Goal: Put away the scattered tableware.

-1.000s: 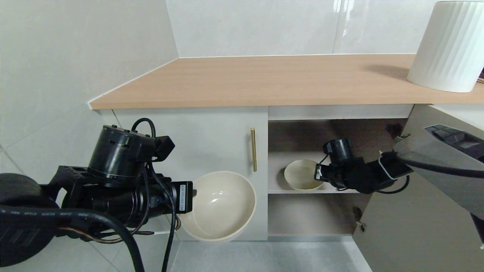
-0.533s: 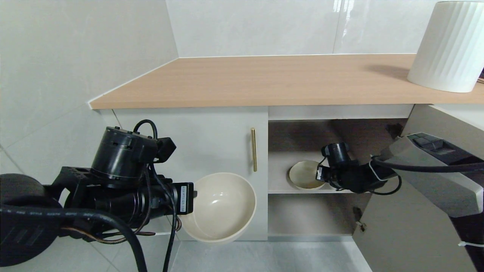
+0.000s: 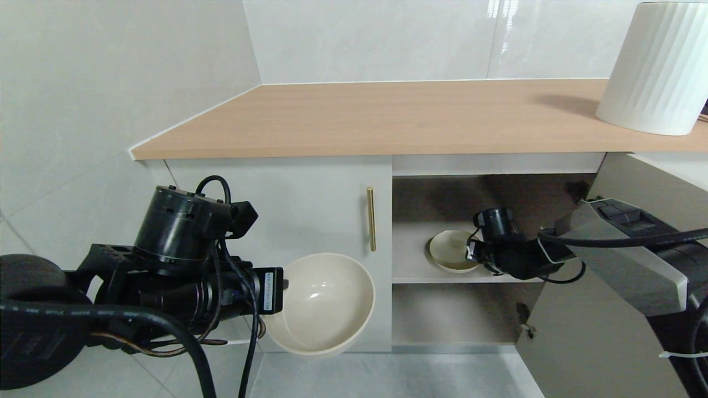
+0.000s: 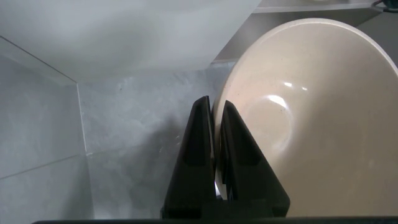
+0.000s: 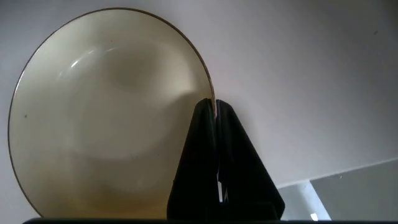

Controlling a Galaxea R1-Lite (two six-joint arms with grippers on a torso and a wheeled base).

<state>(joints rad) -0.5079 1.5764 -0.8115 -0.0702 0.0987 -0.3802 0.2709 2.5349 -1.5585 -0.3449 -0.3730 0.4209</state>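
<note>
The right claw (image 3: 471,255), pinching the small dish (image 3: 452,249) by its rim, is now deeper over the cabinet shelf (image 3: 409,272), with the dish on its left. The left claw (image 3: 283,287) pinches the large bowl (image 3: 326,301) before the closed door (image 3: 310,210).

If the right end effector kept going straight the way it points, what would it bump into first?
The right end effector, shut on the small dish, points leftward into the open cabinet. The dish would probably meet the upper shelf first, though depth is unclear.
</note>
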